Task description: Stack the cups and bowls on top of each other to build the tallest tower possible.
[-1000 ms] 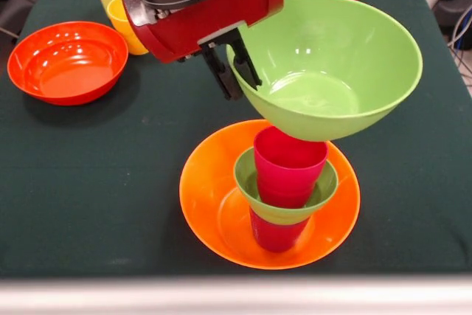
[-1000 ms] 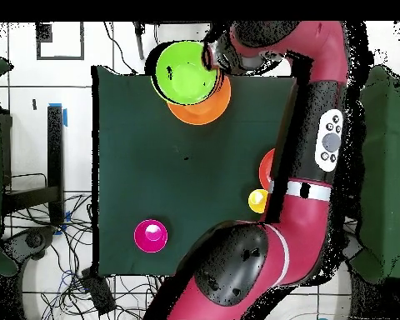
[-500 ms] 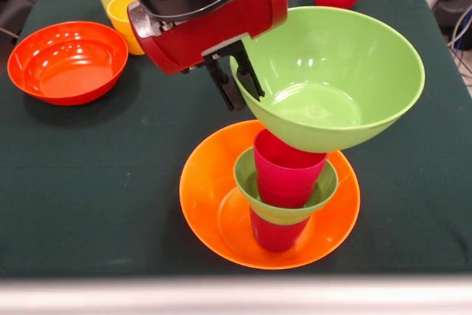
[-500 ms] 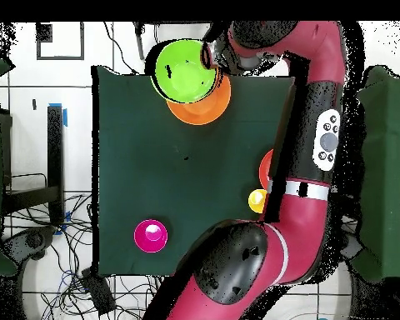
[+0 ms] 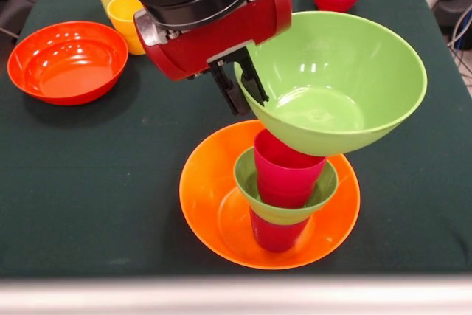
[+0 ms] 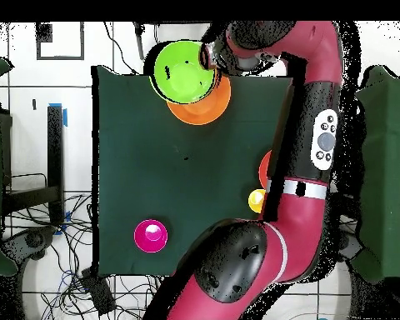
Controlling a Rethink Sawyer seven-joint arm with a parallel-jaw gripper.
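Front view: hand (image 5: 244,85) pinches the large green bowl (image 5: 339,82) by its rim, bowl upright and apparently just above the red-pink cup (image 5: 287,166) topping the tower (image 5: 284,189) (likely lining up to seat it). Remaining cups, bowls sit apart on the tabletop (image 5: 96,175).

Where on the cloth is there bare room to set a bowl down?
Bare cloth lies between the orange-red bowl and the tower, and between the tower and the red-pink bowl. It is crowded where the gripper holds the large green bowl over the tower.
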